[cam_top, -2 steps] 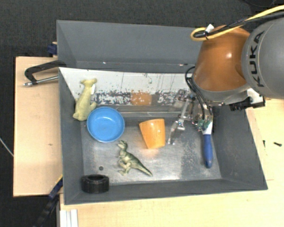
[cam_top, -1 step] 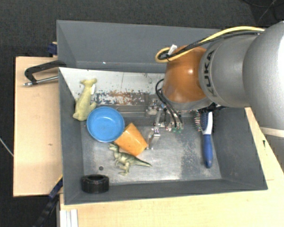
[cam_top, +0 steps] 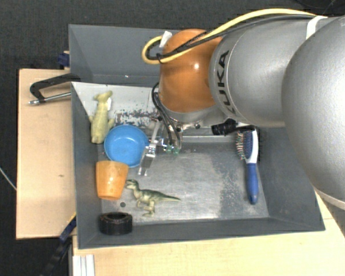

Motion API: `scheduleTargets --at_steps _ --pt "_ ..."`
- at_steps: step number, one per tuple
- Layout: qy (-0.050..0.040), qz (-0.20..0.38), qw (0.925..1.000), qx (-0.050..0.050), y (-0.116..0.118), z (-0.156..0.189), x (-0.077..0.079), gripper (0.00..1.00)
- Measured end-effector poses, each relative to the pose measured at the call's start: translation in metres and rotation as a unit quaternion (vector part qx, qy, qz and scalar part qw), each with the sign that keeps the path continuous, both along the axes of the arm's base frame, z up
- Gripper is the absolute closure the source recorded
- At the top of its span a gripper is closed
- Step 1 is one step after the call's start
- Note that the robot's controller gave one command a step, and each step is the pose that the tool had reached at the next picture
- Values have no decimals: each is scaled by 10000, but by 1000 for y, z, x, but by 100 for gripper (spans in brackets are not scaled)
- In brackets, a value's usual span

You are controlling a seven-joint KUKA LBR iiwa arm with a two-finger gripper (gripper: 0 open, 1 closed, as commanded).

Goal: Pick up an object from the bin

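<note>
My gripper hangs under the orange cover, its metal fingers pointing down at the right edge of a blue bowl in the bin's left part. Nothing shows between the fingers. Just below the bowl lies an orange cup on its side. A small green toy dinosaur stands on the floor below the gripper.
A pale yellow-green toy figure lies along the left wall above the bowl. A black ring sits in the front left corner. A blue-handled brush lies at the right. The arm covers the bin's upper right.
</note>
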State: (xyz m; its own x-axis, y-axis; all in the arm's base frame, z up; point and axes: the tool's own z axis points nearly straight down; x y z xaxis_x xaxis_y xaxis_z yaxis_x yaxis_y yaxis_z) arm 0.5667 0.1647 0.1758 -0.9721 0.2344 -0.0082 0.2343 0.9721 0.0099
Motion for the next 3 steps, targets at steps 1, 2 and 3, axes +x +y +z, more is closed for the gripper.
scheduleTargets --at_steps 1,2,3 --pt "-14 1240 9923 -12 6 -84 -20 0" --pt "87 1237 9923 -35 3 -88 -25 100" --pt "-27 2605 9654 -43 3 72 -49 100"
